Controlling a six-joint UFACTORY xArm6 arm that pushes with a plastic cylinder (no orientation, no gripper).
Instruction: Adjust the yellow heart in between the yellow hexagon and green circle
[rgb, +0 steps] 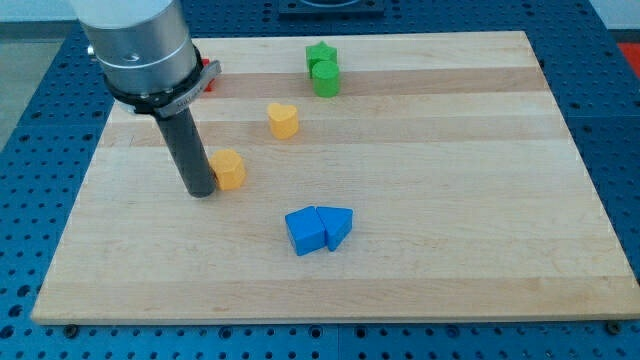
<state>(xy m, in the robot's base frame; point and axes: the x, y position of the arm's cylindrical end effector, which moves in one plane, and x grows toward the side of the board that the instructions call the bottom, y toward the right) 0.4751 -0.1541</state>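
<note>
The yellow heart (283, 119) lies on the wooden board (450, 200), left of the middle and toward the view's top. The yellow hexagon (230, 169) lies below and to the left of it. The green circle (326, 78) sits near the view's top, up and right of the heart, touching a green star (319, 55) just above it. My tip (199, 190) rests on the board right against the hexagon's left side, well below and left of the heart.
A blue cube (305, 231) and a blue triangle (337, 225) sit together below the board's middle. A red block (209, 76) shows partly behind the arm at the view's upper left. A blue perforated table surrounds the board.
</note>
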